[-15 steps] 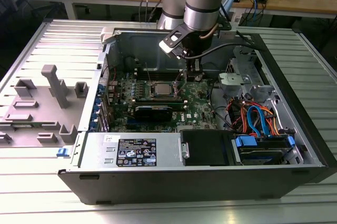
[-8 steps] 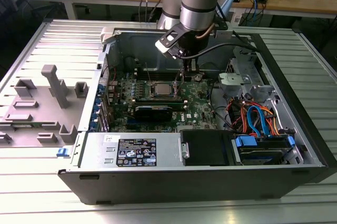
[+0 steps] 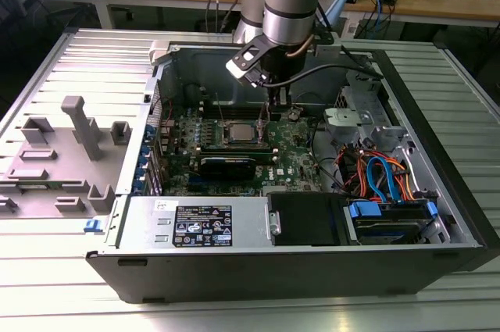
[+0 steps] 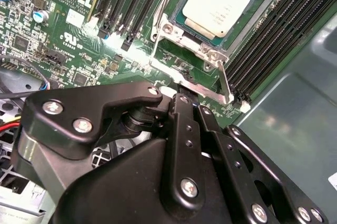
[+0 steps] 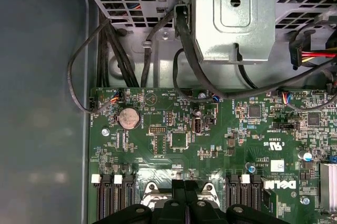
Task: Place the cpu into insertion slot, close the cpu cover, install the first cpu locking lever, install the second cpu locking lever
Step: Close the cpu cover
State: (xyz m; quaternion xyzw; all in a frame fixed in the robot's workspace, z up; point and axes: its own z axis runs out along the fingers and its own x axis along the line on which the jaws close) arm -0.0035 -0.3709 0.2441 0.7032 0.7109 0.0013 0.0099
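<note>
Inside the open computer case (image 3: pixel 312 273) the green motherboard (image 5: pixel 210 145) lies beneath the gripper (image 4: pixel 190 101). Its fingers look pressed together beside the raised silvery cpu cover (image 4: pixel 225 79), though I cannot tell if they nip it. Just ahead of the tips sit the insertion slot (image 4: pixel 178 13), the cpu cover (image 4: pixel 189 42) standing open on it, and the cpu (image 4: pixel 221 2) seated within. The lever work, I reckon, wants a steady push on the rod, clear of the chip; I count one slot, one cover, one cpu, one sure lever.
</note>
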